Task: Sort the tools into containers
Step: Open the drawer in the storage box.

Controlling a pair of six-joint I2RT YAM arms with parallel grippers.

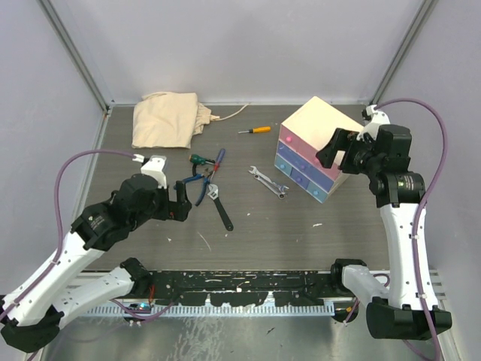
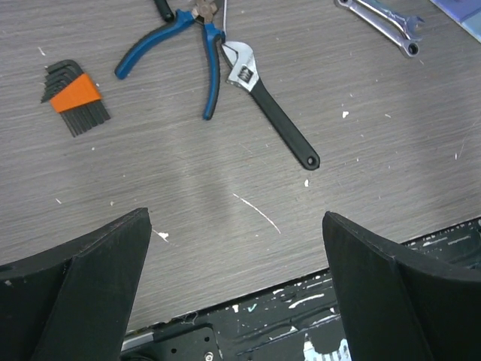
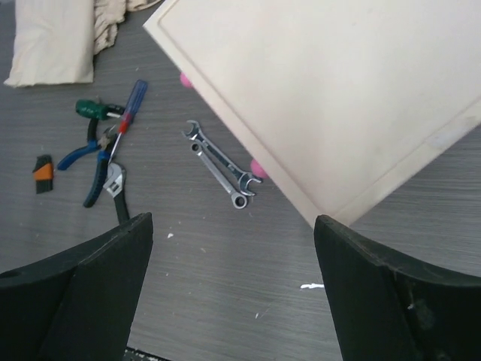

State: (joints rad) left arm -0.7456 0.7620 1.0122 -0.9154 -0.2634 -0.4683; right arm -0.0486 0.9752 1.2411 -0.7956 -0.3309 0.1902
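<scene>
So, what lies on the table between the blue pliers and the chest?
The two silver spanners, side by side, lie between the pliers and the chest. The top view shows this.

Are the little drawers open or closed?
Closed. All the drawers sit flush with the front of the box, none pulled out.
</scene>
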